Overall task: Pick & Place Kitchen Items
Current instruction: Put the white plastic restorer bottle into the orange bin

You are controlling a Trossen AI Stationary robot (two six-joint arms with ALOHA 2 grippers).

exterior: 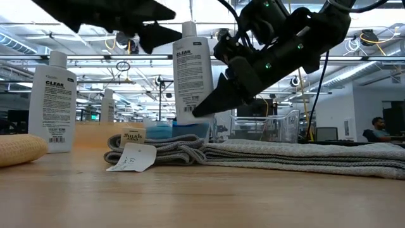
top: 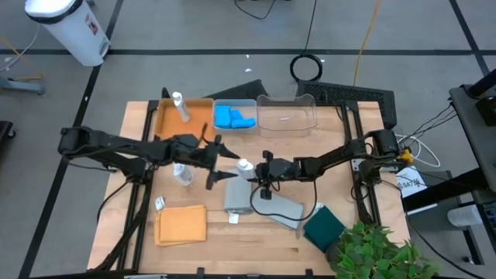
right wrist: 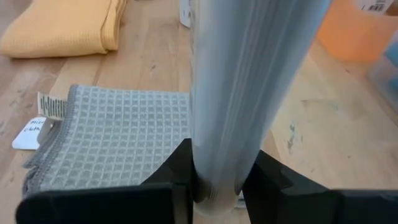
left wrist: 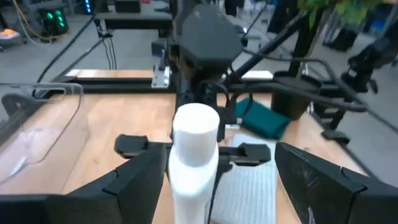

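Note:
A white capped bottle [top: 244,166] stands upright in the air over the grey folded cloth [top: 239,198], with my right gripper [top: 253,172] shut on it. My left gripper [top: 223,164] is open just left of it. In the left wrist view the bottle [left wrist: 196,149] stands between that gripper's two fingers with a gap on either side. A second bottle [top: 184,175] stands on the table left of the left gripper's fingers. A third [top: 180,107] stands in the orange tray [top: 167,124]. Blue sponges [top: 234,118] fill a clear bin. My right gripper pinches the bottle's lower body [right wrist: 221,155] between its two fingers. It comes from the table's right side, slanting a little downward. The bottle [exterior: 193,69] stands upright above the fingers, its base clear of the grey cloth [exterior: 266,152].
An orange cloth [top: 180,225] lies at the near left and a dark green cloth [top: 324,227] at the near right, beside a potted plant [top: 372,252]. An empty clear bin [top: 287,116] stands at the far side. A second grey cloth [top: 285,211] lies right of the first.

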